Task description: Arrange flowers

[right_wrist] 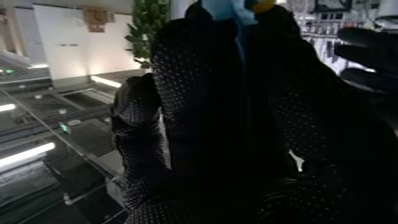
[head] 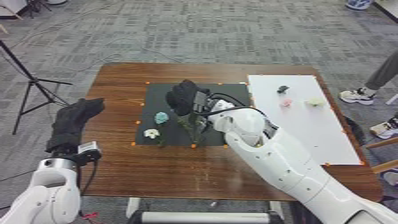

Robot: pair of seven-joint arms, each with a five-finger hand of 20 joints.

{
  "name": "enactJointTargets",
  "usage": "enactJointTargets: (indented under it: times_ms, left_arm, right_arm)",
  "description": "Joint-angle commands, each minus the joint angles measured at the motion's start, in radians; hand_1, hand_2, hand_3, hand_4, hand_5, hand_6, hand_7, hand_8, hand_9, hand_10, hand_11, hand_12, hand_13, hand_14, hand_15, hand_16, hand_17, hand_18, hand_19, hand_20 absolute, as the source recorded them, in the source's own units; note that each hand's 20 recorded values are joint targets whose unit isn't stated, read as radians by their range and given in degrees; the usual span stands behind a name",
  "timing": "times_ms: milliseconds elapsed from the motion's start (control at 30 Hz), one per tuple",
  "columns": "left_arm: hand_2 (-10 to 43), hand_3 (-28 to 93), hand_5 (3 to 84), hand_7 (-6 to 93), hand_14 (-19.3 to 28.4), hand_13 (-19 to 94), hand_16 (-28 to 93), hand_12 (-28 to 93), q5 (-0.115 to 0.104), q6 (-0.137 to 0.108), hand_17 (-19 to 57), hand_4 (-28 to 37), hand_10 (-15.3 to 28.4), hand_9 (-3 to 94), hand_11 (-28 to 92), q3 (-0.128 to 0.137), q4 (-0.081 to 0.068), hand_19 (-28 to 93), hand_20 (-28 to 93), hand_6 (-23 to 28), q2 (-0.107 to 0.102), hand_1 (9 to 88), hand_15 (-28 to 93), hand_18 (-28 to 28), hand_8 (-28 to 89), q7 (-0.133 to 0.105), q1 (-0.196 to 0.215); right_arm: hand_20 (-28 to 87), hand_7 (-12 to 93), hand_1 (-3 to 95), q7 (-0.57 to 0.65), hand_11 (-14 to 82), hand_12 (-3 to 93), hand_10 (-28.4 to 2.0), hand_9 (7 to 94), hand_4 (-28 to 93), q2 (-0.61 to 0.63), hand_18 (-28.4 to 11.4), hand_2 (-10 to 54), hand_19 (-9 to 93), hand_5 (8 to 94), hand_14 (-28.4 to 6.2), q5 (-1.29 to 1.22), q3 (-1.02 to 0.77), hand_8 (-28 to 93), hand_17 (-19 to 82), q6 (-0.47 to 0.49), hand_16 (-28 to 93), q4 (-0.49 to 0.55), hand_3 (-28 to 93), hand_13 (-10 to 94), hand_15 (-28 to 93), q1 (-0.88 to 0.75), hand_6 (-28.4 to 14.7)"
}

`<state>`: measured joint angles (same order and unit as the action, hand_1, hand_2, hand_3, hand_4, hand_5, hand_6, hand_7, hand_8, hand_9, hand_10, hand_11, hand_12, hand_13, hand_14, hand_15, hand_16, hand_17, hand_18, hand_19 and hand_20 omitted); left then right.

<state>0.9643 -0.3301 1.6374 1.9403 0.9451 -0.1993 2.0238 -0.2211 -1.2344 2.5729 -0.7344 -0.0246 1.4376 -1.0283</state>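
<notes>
Blue flower (right_wrist: 219,8), pinched by the right hand (head: 184,96) toward far edge of the bench (head: 115,165), may slip if grip loosens.

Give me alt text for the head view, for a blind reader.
Right robot hand over a black mat on a wooden table, near a blue flower and a white flower. A white sheet on the right holds a pink flower, a pale yellow flower and something dark; left robot hand by the table's left edge.
</notes>
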Motion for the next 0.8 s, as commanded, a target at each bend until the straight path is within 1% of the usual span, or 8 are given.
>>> enactJointTargets:
  times_ms: [33, 133, 333, 367, 433, 533, 600, 800]
  left_arm:
    - [25.1, 61, 58.9, 18.2, 16.3, 40, -4, 9, 0.004, 0.013, 6.4, -28.3, 14.3, 54.4, 20, -0.012, 0.004, 8, 15, -2.1, 0.003, 32.2, 19, 10.2, -10, -0.002, -0.014]
    - [25.1, 61, 58.8, 18.2, 16.3, 40, -3, 9, 0.008, 0.013, 6.3, -28.3, 14.4, 54.3, 20, -0.015, 0.004, 8, 15, -2.1, 0.003, 32.3, 19, 10.1, -10, -0.002, -0.018]
    - [25.1, 61, 58.9, 18.1, 16.3, 39, -3, 9, 0.003, 0.012, 6.3, -28.3, 14.3, 54.4, 20, -0.012, 0.006, 8, 16, -1.9, 0.004, 32.0, 19, 10.0, -10, -0.004, -0.015]
    - [25.1, 61, 58.9, 18.1, 16.2, 39, -3, 9, 0.004, 0.011, 6.3, -28.3, 14.3, 54.4, 20, -0.01, 0.008, 8, 16, -2.0, 0.005, 31.9, 19, 10.0, -10, -0.005, -0.011]
    - [25.1, 62, 58.9, 18.1, 16.2, 39, -3, 9, 0.006, 0.012, 6.3, -28.3, 14.4, 54.4, 20, -0.011, 0.008, 8, 16, -2.0, 0.005, 31.6, 19, 10.0, -10, -0.004, -0.015]
    - [25.1, 62, 58.8, 18.2, 16.2, 40, -3, 9, 0.005, 0.015, 6.3, -28.3, 14.4, 54.4, 20, -0.011, 0.007, 8, 16, -2.0, 0.004, 31.5, 19, 10.0, -10, -0.005, -0.019]
    - [25.0, 62, 58.8, 18.1, 16.2, 39, -3, 9, 0.005, 0.014, 6.3, -28.3, 14.4, 54.4, 20, -0.011, 0.007, 8, 16, -2.0, 0.004, 31.3, 19, 10.0, -10, -0.005, -0.019]
    - [24.9, 62, 58.9, 18.1, 16.2, 39, -3, 9, 0.003, 0.013, 6.2, -28.3, 14.4, 54.3, 20, -0.007, 0.01, 8, 16, -2.0, 0.005, 31.5, 19, 10.1, -10, -0.006, -0.014]
  right_arm:
    - [58, 33, 60.2, 0.004, 5.0, 34.3, -8.4, 88.1, -26, -0.055, -20.6, -9.5, 77, 76.3, -6.2, 0.099, -0.039, -1, 37, 0.031, 41, -0.06, 63, 76, 49, 0.005, 4.0]
    - [58, 33, 60.3, 0.002, 5.0, 34.1, -8.4, 88.1, -26, -0.069, -20.6, -9.5, 77, 76.4, -6.3, 0.122, -0.054, -2, 37, 0.05, 41, -0.076, 63, 76, 49, 0.006, 4.1]
    - [58, 34, 60.3, -0.003, 4.9, 33.8, -8.3, 88.0, -25, -0.086, -20.6, -9.5, 77, 76.3, -6.4, 0.155, -0.068, -2, 37, 0.085, 41, -0.088, 63, 76, 50, 0.001, 4.4]
    - [58, 34, 60.3, -0.01, 4.8, 33.6, -8.3, 88.0, -25, -0.093, -20.5, -9.5, 77, 76.2, -6.4, 0.165, -0.074, -2, 37, 0.097, 41, -0.09, 63, 76, 50, -0.001, 4.3]
    - [58, 34, 60.2, -0.009, 4.7, 33.5, -8.2, 87.9, -25, -0.093, -20.5, -9.5, 77, 76.0, -6.3, 0.174, -0.074, -2, 37, 0.115, 42, -0.088, 63, 76, 50, 0.001, 4.3]
    - [58, 34, 60.1, -0.009, 4.7, 33.6, -8.2, 87.5, -26, -0.095, -20.4, -9.5, 76, 75.8, -6.2, 0.193, -0.075, -2, 37, 0.161, 42, -0.081, 63, 76, 50, 0.008, 4.4]
    - [58, 34, 60.0, -0.011, 4.8, 33.6, -8.2, 87.5, -26, -0.096, -20.4, -9.5, 76, 75.8, -6.2, 0.208, -0.077, -2, 36, 0.21, 42, -0.072, 63, 75, 50, 0.014, 4.4]
    - [58, 34, 60.0, -0.018, 4.8, 33.6, -8.0, 87.3, -26, -0.101, -20.4, -9.5, 76, 75.5, -6.4, 0.223, -0.084, -2, 36, 0.219, 42, -0.075, 63, 74, 50, 0.017, 4.5]
